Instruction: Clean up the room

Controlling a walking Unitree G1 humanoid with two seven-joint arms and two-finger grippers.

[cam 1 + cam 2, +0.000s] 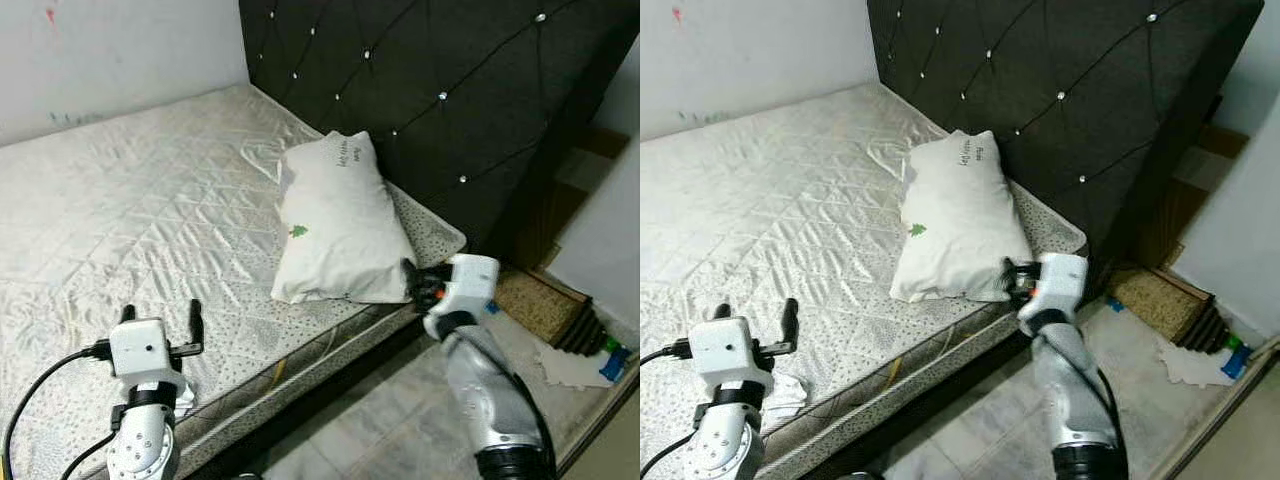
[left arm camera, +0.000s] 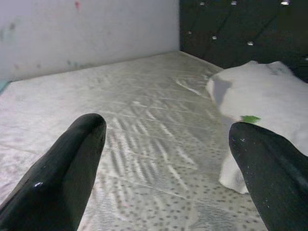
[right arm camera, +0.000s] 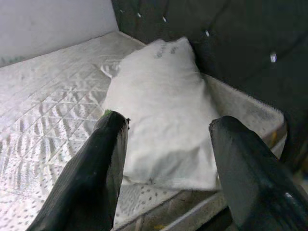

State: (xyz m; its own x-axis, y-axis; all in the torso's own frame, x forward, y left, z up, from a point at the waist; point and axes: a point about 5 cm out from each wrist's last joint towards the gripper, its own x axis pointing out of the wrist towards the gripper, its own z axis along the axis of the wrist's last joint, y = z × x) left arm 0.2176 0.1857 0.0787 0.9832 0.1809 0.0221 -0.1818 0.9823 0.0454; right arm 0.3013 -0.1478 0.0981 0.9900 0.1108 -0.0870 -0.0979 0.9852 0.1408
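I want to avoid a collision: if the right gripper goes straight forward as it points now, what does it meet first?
Most likely the white pillow: the open right gripper points straight at its near end, on the mattress.

I see a bare quilted mattress (image 1: 130,190) filling left half of frame, dark tufted headboard (image 1: 440,90) w/ shiny studs upper right, plain white wall (image 1: 110,50) upper left. Pale marbled floor (image 1: 390,420) lower right; brown mat (image 1: 535,300) at right edge.

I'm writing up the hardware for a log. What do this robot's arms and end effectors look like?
Both arms are silver with black joint rings. The left end effector and right end effector each have a white boxy housing and two long glossy black fingers. Black cables trail from the left wrist; the right housing shows an orange-red mark.
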